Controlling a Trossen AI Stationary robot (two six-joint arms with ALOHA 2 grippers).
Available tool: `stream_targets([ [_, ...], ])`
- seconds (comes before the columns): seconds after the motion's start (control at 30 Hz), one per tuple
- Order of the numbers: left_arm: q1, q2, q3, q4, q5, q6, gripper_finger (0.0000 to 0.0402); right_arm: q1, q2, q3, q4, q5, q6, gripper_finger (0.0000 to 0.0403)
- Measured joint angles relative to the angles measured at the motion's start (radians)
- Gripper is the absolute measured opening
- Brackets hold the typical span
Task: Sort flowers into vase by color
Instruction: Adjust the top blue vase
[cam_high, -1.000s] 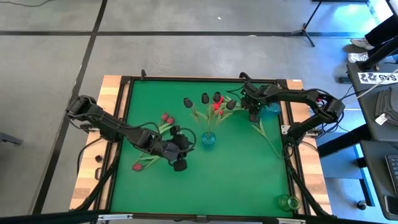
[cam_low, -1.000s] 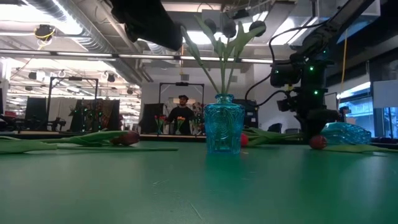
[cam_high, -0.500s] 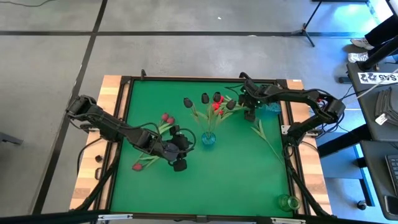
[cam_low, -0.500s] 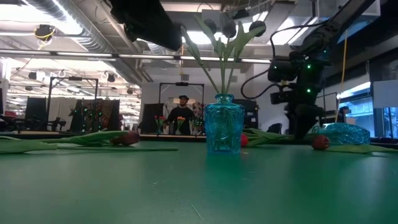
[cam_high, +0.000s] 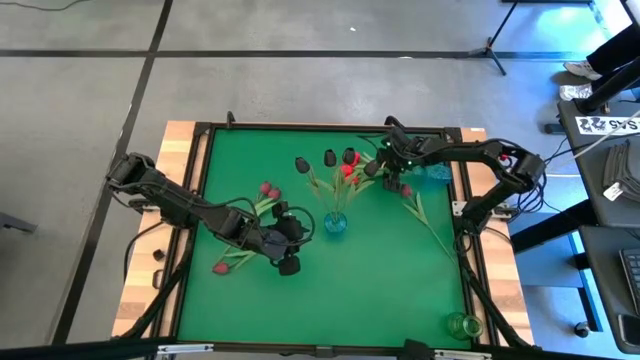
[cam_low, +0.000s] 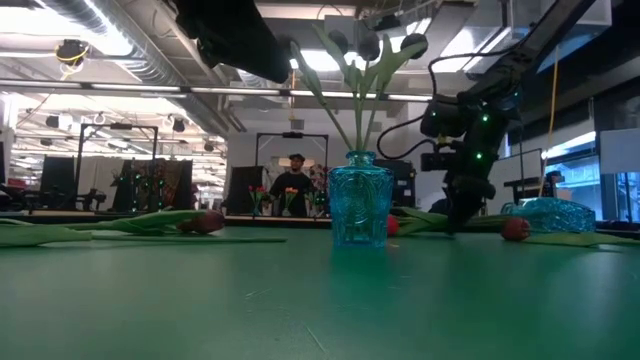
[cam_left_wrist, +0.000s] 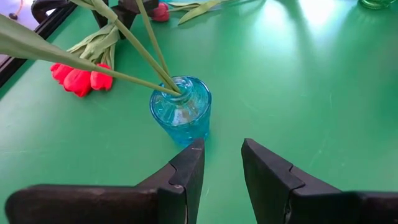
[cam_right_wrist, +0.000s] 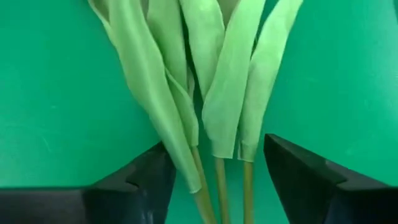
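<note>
The right gripper (cam_right_wrist: 214, 180) is hanging open over green stems (cam_right_wrist: 217, 186) lying on the surface, right between its fingers. It should be going straight down and closing on just one. The left gripper (cam_left_wrist: 222, 171) is waiting open beside the blue vase (cam_left_wrist: 181, 114).

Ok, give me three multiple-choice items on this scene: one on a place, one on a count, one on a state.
1. Where does the blue vase stand?
A. near the mat's middle
B. at the near right corner
C. off the table

2. How many stems lie between the right gripper's fingers in its wrist view?
A. one
B. three
C. six

3. How are the left gripper fingers?
A. open, holding nothing
C. shut on the vase
B. shut on a flower

Key: 1 A, the high view shows it central on the green mat. 2 B, three stems run side by side. 3 A, bare mat shows in the gap.
</note>
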Motion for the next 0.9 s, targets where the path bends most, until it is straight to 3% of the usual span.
stream_targets([
  [0.17,0.0,0.0,0.0,0.0,-0.001,-0.001,0.0105,0.0,0.0,0.0,0.003,0.0,0.001,0.018],
  [0.43,0.0,0.0,0.0,0.0,-0.005,-0.011,0.0105,0.0,-0.001,0.0,-0.036,0.047,0.0,0.0035],
  [0.5,0.0,0.0,0.0,0.0,-0.005,-0.012,0.0105,0.0,-0.001,0.0,-0.069,0.067,-0.001,0.0016],
  [0.6,0.0,0.0,0.0,0.0,-0.006,-0.018,0.0105,0.001,-0.002,0.003,-0.103,0.094,0.009,0.0032],
  [0.9,0.0,0.0,0.0,-0.006,-0.006,-0.022,0.0105,0.001,-0.009,0.005,-0.202,0.185,0.015,0.0137],
])
